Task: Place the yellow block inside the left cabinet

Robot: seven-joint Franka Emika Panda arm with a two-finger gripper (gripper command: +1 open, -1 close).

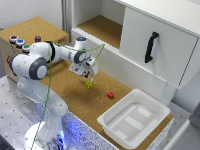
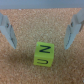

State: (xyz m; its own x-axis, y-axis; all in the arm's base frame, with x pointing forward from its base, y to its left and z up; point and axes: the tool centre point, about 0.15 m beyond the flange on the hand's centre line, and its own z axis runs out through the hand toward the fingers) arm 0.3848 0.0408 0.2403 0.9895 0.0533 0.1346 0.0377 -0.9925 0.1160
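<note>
The yellow block [image 1: 89, 84] is a tiny cube resting on the cork table surface. My gripper [image 1: 91, 77] hangs just above it, open, fingers pointing down. In the wrist view the yellow block [image 2: 43, 54] has black letters on its faces and sits slightly off the line between my two fingers [image 2: 8, 32], which stand wide apart with nothing held. The left cabinet [image 1: 100, 27], a white-walled compartment with a cork floor and no door, lies behind the gripper toward the exterior view's upper middle.
A small red cube [image 1: 110, 95] lies to the exterior view's right of the yellow block. A shallow white plastic tray [image 1: 134, 120] sits at the lower right. A white door with a black handle [image 1: 151, 47] stands right of the open compartment.
</note>
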